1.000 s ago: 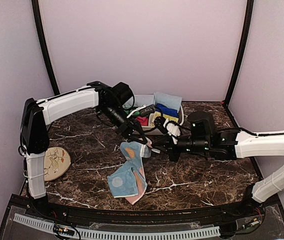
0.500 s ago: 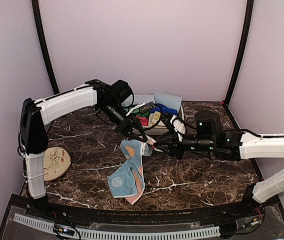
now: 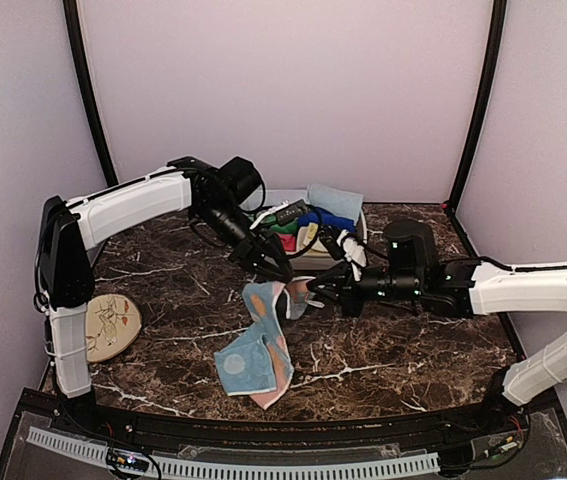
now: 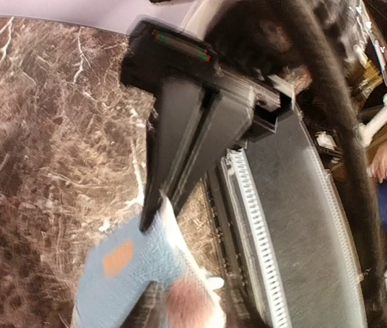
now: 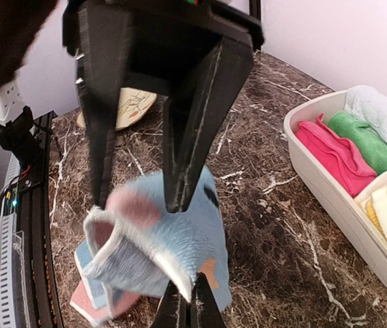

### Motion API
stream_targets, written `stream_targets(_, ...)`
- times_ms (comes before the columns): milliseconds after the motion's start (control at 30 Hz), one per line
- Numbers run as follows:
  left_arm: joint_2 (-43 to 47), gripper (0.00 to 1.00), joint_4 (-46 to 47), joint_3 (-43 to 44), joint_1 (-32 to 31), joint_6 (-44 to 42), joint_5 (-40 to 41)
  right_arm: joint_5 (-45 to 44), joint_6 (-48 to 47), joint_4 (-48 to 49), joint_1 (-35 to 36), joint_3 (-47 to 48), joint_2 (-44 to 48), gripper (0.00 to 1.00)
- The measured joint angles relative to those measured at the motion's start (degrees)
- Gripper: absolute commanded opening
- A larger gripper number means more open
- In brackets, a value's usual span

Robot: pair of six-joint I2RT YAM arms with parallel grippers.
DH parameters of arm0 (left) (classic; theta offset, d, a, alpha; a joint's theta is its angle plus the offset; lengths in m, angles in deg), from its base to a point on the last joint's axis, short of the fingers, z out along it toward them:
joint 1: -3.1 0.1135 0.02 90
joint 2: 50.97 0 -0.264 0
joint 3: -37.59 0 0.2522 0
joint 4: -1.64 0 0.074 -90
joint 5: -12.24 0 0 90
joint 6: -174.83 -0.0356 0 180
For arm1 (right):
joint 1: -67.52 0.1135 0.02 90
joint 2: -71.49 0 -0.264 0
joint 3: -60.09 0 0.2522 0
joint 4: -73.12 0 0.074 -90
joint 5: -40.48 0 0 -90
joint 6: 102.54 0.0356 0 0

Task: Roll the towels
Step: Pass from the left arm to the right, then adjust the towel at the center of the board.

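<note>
The spotted blue towel [image 3: 253,355] lies crumpled on the marble, its upper end lifted between the two grippers. My right gripper [image 3: 308,293] is shut on that end's white hem [image 5: 190,283], its fingertips [image 5: 185,307] pressed together. My left gripper [image 3: 285,275] hangs just above with its fingers apart. The towel's [image 4: 121,273] edge still sits between them, touching one finger [image 5: 179,150]. The plain pale blue towel [image 3: 335,198] is draped over the back of the bin.
A white bin [image 3: 365,228] at the back centre holds rolled green, pink, dark-blue and yellow towels. A round beige plate [image 3: 113,325] lies at the left near the left arm's base. Pale lilac walls close in the table on three sides.
My right gripper stayed shut on the towel's raised edge. My left gripper's jaws have parted from their earlier shut grip on the same end.
</note>
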Motion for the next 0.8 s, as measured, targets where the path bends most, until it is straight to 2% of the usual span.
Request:
stream_targets(33, 0.37, 0.77, 0.55, -0.70, 0.28, 0.55, 0.70, -0.15, 0.50, 0.04, -0.52, 0.13, 0.09, 0.00)
stream_targets(67, 1.07, 0.93, 1.64, -1.99, 0.48, 0.44, 1.46, -0.50, 1.14, -0.17, -1.16, 0.31, 0.35, 0.00)
stream_targets(100, 2.16, 0.96, 3.13, -4.07, 0.74, 1.03, 2.71, -0.92, 1.57, -0.50, -1.73, 0.44, 0.72, 0.00)
stream_targets(233, 8.76, 0.89, 9.62, -15.89, 2.56, 1.33, 10.19, -3.50, 2.78, -5.05, -4.94, 2.08, 3.19, 0.00)
stream_targets(367, 15.19, 0.77, 12.11, -27.10, 3.13, -3.17, 16.83, -5.88, 2.97, -10.16, -8.35, 3.28, 4.92, 0.00)
stream_targets(567, 17.81, 0.76, 12.52, -40.44, -5.73, -9.68, 24.59, -7.39, 3.02, -14.88, -10.47, 1.14, 5.09, 0.00)
stream_targets(800, 17.81, 0.76, 17.14, -46.66, -14.97, -10.12, 30.49, -8.22, 3.65, -17.53, -10.95, -1.51, 4.90, 0.00)
